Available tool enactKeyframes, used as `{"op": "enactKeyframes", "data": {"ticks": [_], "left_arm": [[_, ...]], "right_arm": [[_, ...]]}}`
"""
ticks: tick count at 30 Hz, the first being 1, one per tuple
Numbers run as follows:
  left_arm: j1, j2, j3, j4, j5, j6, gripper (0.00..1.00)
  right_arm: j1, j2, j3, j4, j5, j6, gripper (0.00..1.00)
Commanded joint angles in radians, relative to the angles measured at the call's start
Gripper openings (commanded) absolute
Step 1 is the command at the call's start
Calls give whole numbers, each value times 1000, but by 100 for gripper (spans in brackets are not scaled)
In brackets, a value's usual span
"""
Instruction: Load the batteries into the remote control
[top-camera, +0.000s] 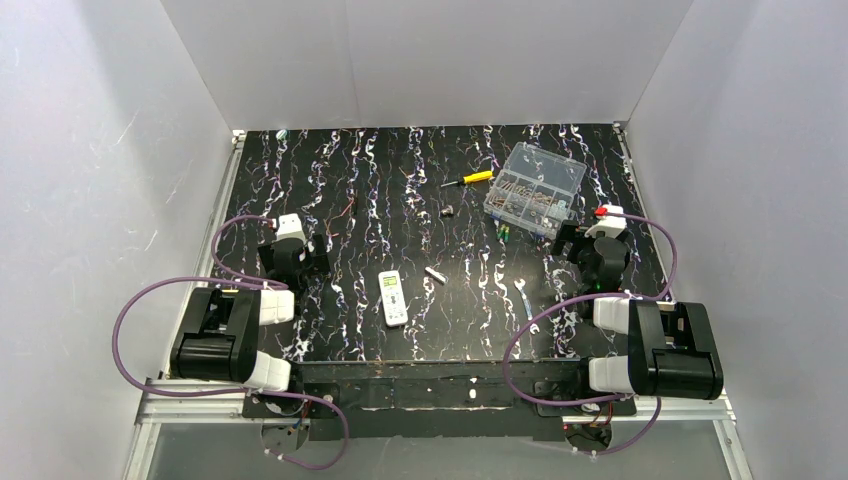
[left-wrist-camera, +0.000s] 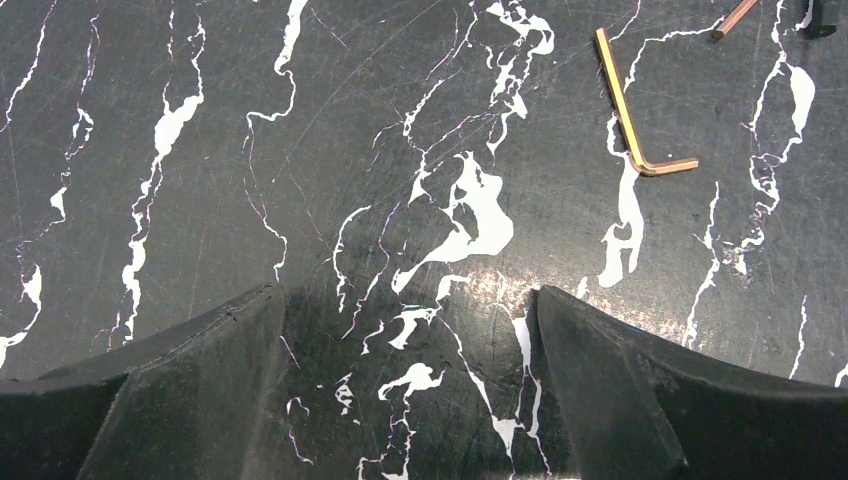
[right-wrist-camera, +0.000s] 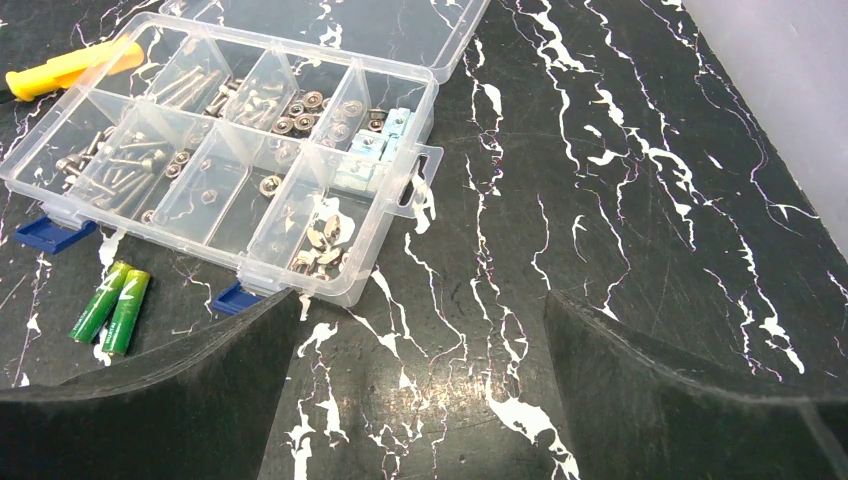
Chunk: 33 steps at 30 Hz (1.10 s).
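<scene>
Left hand (left-wrist-camera: 405, 300) wide open, empty | right hand (right-wrist-camera: 420, 300) wide open, empty | batteries (right-wrist-camera: 112, 305) lay paired beside parts box (right-wrist-camera: 230, 150), well apart from remote control (top-camera: 393, 297) at surface (top-camera: 340, 190) centre | we feared pinching both cells, or rolling them against the box.

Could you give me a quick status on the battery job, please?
Left gripper, right gripper open, empty. Batteries by box; remote mid-table, untouched. Small stick near remote.

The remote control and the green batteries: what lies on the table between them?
A small white-silver stick lies between the remote control and the batteries, roughly midway; the top external view shows it.
</scene>
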Motion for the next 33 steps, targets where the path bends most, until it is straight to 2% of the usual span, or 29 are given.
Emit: {"op": "enactKeyframes", "data": {"ticks": [1,18,20,24,26,30,33], "left_arm": [[4,39,-36,-199,-15,42,99],[-2,20,-35,-216,-45,48,99],[-8,-22,-24,-260,-30,67,99],[-39,-161,79,-563,-141,36,99],[-47,-218,135,-722,-205,-47,99],[-49,-349,230,-1008,-169,-213,100],[-49,-426,316,-1200,-154,-266,99]], "right_arm": [[-2,-9,16,50,3,-8,100],[-1,-29,14,59,-11,-18,100],[-1,-87,42,-48,-30,-23,100],[-1,-187,92,-235,-15,9,100],[-1,-243,120,-338,-34,28,100],[-1,-346,162,-437,-60,120,100],[-1,-382,293,-687,-7,272,100]]}}
